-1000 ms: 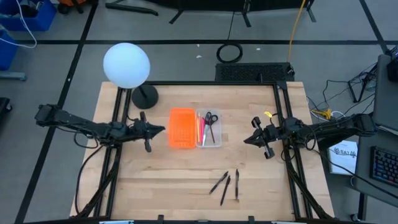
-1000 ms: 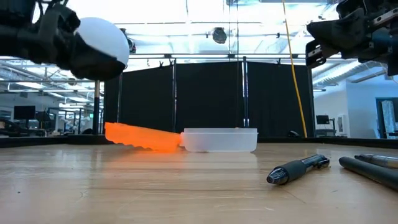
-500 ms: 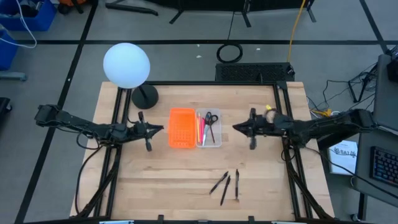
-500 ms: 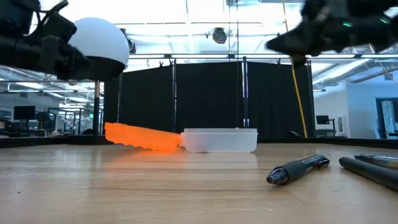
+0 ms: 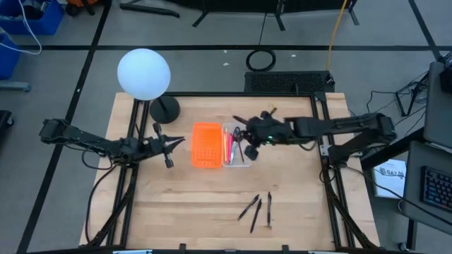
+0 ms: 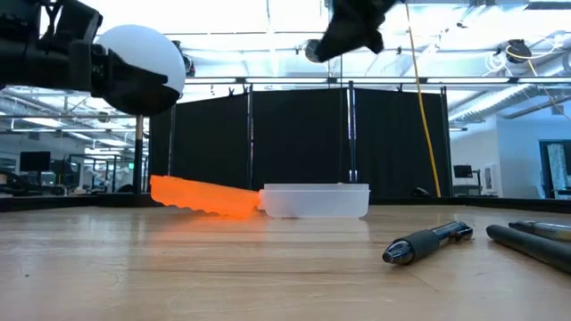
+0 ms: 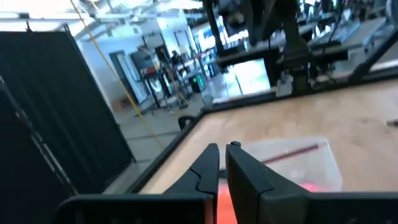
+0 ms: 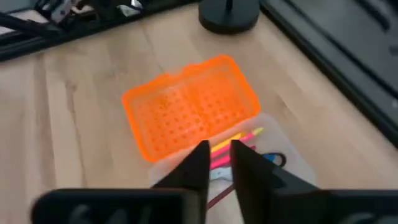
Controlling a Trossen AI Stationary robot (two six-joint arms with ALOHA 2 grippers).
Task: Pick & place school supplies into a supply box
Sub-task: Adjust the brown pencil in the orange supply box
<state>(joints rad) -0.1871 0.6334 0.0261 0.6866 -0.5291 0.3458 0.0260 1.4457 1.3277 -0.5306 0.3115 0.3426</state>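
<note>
The supply box (image 5: 237, 159), a clear tray at mid-table, holds the black-handled scissors (image 5: 239, 132), two pink pens (image 5: 229, 148) and a yellow one (image 8: 249, 134). Three dark pens (image 5: 257, 209) lie on the wood near the table's near edge. My right gripper (image 5: 246, 140) hovers above the box, open only by a narrow gap (image 8: 219, 155), holding nothing. My left gripper (image 5: 176, 144) waits left of the orange tray, fingers slightly open. In the low view the right gripper (image 6: 352, 27) hangs high over the box (image 6: 317, 200).
An orange perforated tray (image 5: 207, 145) sits against the box's left side. A lamp with a white globe (image 5: 143, 73) and a black base (image 5: 164, 109) stands at the far left corner. Bare wood surrounds the dark pens (image 6: 428, 242).
My right gripper has swung from the table's right side toward the left, ending above the clear box. The left arm has stayed where it was, and nothing on the table has moved.
</note>
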